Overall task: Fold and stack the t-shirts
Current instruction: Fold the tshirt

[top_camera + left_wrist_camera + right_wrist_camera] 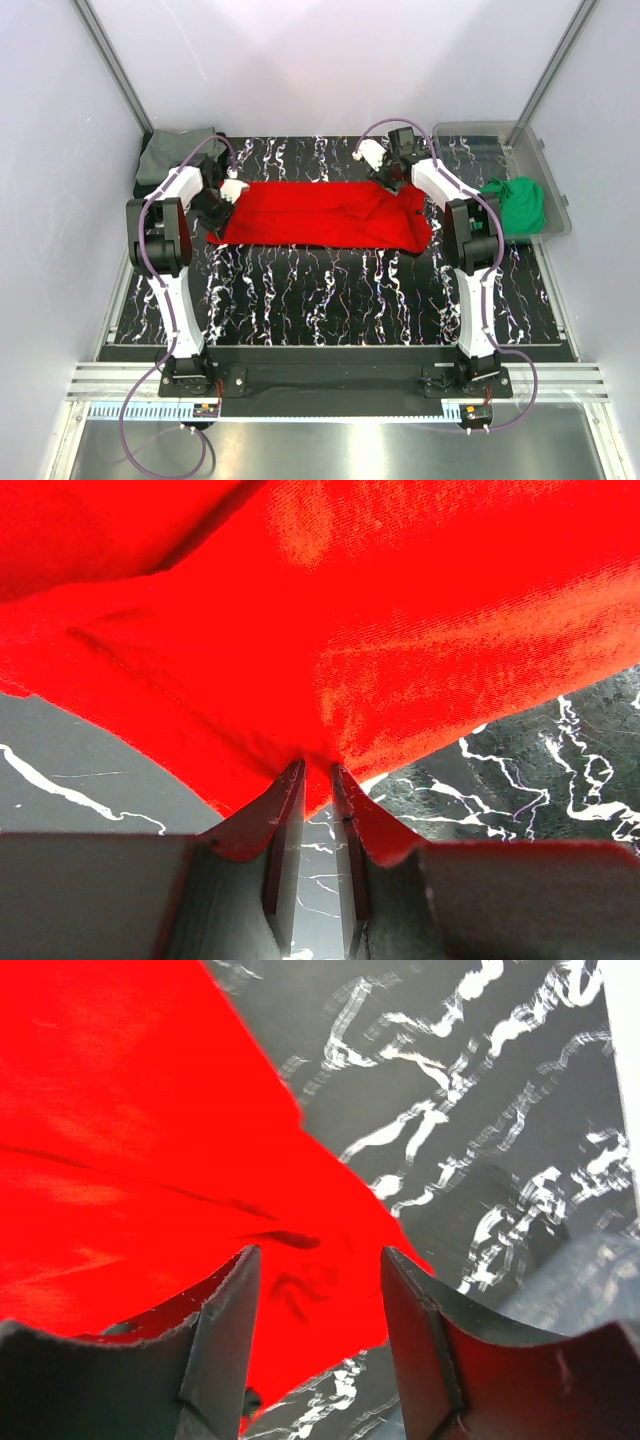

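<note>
- Top external alone shows a grey-olive t-shirt (pixel 175 152) at the back-left corner and a green t-shirt (pixel 515 203) in a clear bin (pixel 553 190) at the right.
- Left wrist shows the left pincer (pixel 317 777) clenched on the edge of the red t-shirt (pixel 380 630), with cloth bunched between its fingers.
- That shirt lies spread across the marbled surface (pixel 330 290) between both arms.
- Right wrist shows the right pincer (pixel 318 1260) released, its fingers apart over the shirt's corner.

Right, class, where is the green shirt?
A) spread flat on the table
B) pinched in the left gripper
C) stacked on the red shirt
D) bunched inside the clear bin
D: the green shirt lies bunched in the clear bin at the table's right side.
</note>
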You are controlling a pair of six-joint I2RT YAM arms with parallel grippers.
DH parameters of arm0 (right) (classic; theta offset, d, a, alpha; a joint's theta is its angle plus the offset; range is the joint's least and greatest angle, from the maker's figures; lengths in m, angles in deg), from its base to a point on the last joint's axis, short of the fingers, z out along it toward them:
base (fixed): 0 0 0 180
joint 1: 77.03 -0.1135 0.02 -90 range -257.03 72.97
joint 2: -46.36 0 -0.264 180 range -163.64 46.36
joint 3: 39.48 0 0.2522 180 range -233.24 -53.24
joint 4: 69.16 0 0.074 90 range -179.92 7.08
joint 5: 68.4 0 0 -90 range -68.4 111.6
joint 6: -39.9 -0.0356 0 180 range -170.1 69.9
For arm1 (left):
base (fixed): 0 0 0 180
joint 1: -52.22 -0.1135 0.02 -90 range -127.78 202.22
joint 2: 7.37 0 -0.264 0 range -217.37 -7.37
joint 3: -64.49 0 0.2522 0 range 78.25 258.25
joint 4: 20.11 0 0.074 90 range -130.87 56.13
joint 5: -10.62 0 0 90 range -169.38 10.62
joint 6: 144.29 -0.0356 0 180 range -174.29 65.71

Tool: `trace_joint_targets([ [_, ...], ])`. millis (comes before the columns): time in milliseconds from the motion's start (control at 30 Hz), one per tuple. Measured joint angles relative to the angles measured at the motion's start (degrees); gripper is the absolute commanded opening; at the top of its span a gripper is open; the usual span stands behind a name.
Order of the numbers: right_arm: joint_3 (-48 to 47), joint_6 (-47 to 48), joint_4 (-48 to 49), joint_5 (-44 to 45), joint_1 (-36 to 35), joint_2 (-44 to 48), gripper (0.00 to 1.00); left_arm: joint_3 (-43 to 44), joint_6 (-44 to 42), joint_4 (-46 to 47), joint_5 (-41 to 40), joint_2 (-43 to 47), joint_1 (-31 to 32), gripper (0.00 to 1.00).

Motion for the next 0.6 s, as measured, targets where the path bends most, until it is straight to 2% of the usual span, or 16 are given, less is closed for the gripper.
trace_joint_targets([
  [367,2.16,0.72,-13.31,-15.63,-1.44,5.14,0.49,-4.07,0.39,3.15,-0.55,2.40,0.02,0.21],
  [600,2.23,1.88,-22.75,-20.85,-2.05,4.87,0.48,-6.49,0.42,4.04,-0.83,3.96,0.17,0.21],
])
